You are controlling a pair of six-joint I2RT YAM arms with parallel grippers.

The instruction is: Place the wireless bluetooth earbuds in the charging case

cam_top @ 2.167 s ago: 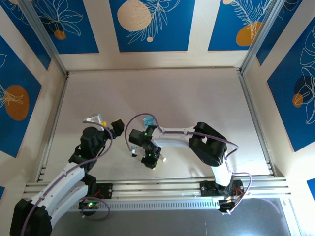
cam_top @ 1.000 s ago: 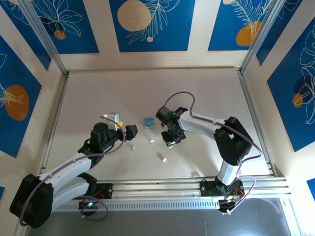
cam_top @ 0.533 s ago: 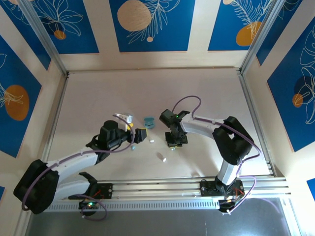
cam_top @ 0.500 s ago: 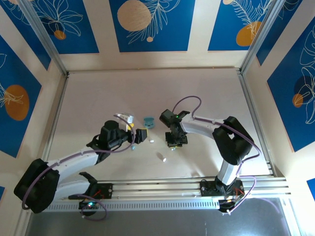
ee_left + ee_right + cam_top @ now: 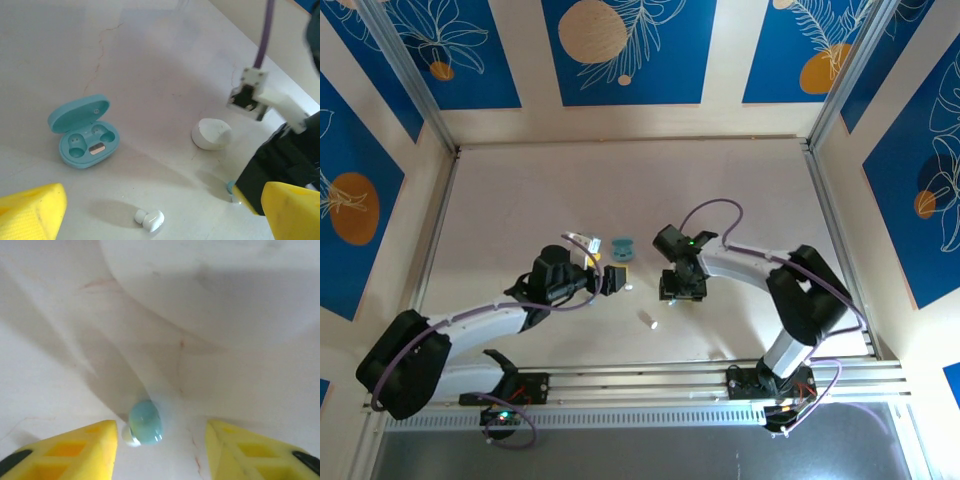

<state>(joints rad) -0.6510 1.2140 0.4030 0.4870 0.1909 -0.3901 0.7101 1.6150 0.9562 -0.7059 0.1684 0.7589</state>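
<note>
Hovering toward the near edge of the table (image 5: 740, 190), the right gripper (image 5: 160, 432) gapes empty astride a light blue earbud (image 5: 145, 422), slightly off-centre; the left gripper (image 5: 163, 200), open, empty, faces a white earbud (image 5: 150, 219); farther, the open blue case (image 5: 85, 137).

I am working in a robotics lab cell: a pale table (image 5: 740, 190) fenced by aluminium posts (image 5: 408, 80), blue leaf-print panels (image 5: 620, 60) across the top of the frame, and a left arm (image 5: 470, 325) and right arm (image 5: 740, 268) rising from a slotted rail (image 5: 640, 385) along the bottom.
</note>
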